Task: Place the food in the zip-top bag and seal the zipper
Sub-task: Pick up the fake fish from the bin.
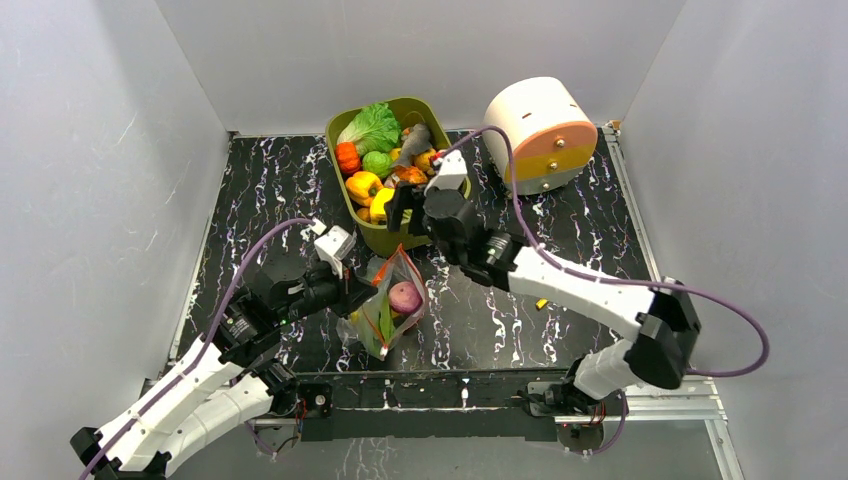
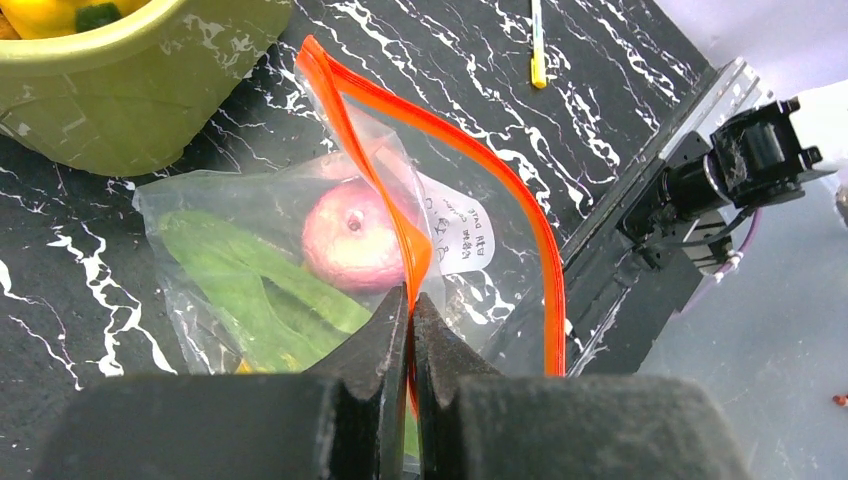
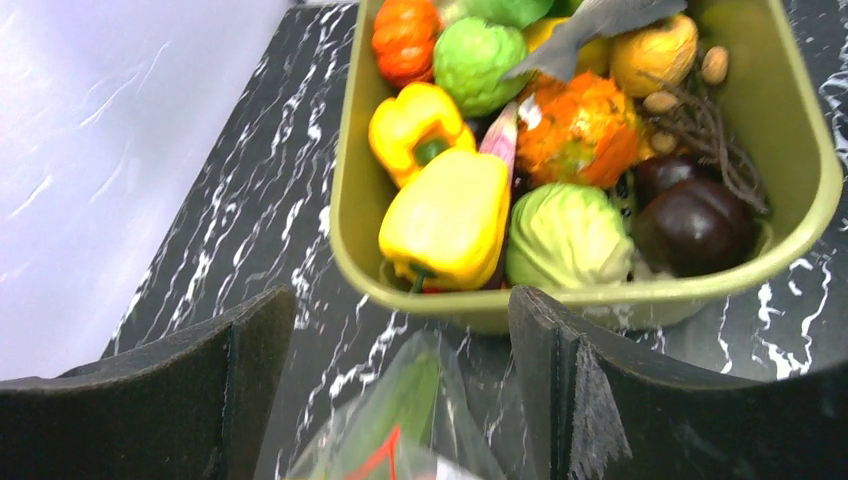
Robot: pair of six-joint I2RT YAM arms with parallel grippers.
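Left side first: the left hand (image 2: pixel 410 302) is clamped tight on the red-orange zipper (image 2: pixel 416 258), pinching one lip of the zip-top bag (image 1: pixel 392 300), which sits on the table (image 1: pixel 270 180) near the front edge, its mouth gaping. Inside it, a long green vegetable (image 2: pixel 240 290) lies beside a pink-purple onion (image 2: pixel 350 240). Moving right, the right hand (image 3: pixel 400 340) hovers with its fingers spread wide, gripping nothing, above the bag's mouth and just short of the olive tub (image 3: pixel 620 298). A yellow pepper (image 3: pixel 450 215) rests against the tub's near wall.
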